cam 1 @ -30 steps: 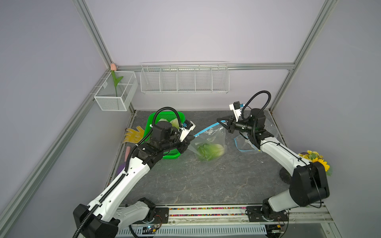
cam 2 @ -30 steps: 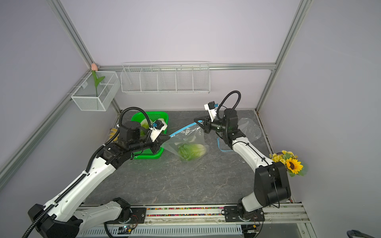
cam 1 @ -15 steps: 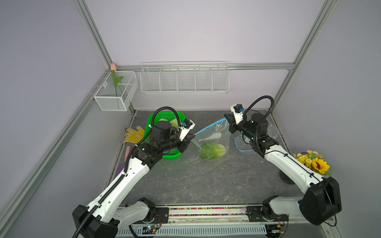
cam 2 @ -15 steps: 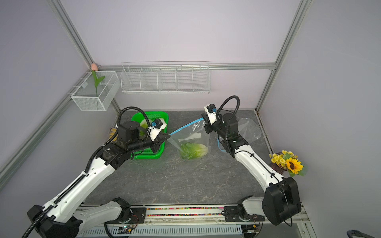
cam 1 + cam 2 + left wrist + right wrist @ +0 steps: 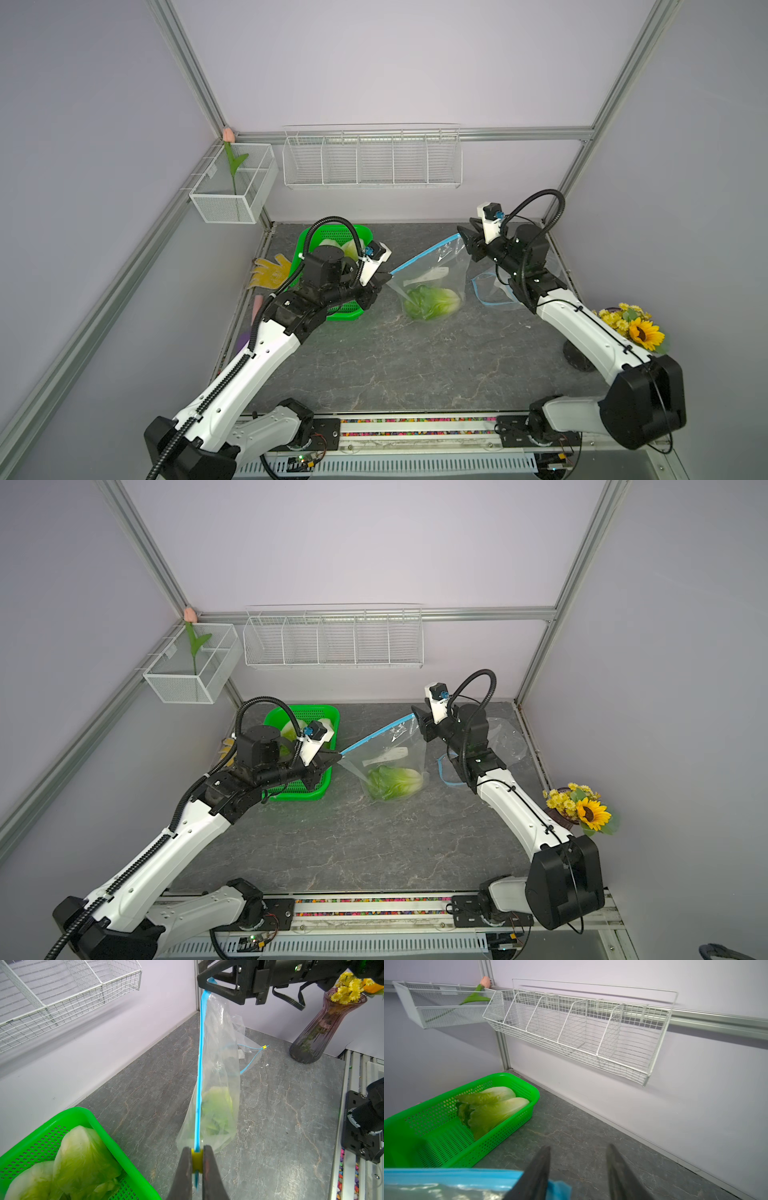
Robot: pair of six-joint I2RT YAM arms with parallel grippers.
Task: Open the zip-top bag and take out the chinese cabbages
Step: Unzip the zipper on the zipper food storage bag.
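Observation:
The clear zip-top bag (image 5: 440, 270) hangs over the table with its blue zip strip (image 5: 200, 1064) stretched taut between my two grippers. One of the chinese cabbages (image 5: 432, 301) lies in its bottom. My left gripper (image 5: 196, 1149) is shut on the yellow slider (image 5: 196, 1159) at the bag's left end, beside the basket. My right gripper (image 5: 579, 1147) stands open at the bag's far right corner. The blue corner (image 5: 558, 1187) lies between its fingers, against one of them. Two more cabbages (image 5: 496, 1105) lie in the green basket (image 5: 436, 1147).
A second, empty clear bag (image 5: 494, 291) lies flat behind my right arm. A vase of sunflowers (image 5: 631, 328) stands at the right edge and a yellow glove (image 5: 270, 270) lies left of the basket. White wire racks (image 5: 372, 158) hang on the back wall.
My right gripper has gone from shut on the bag's corner to open. The right arm swung out to the right, drawing the zip strip straighter. The left arm barely moved.

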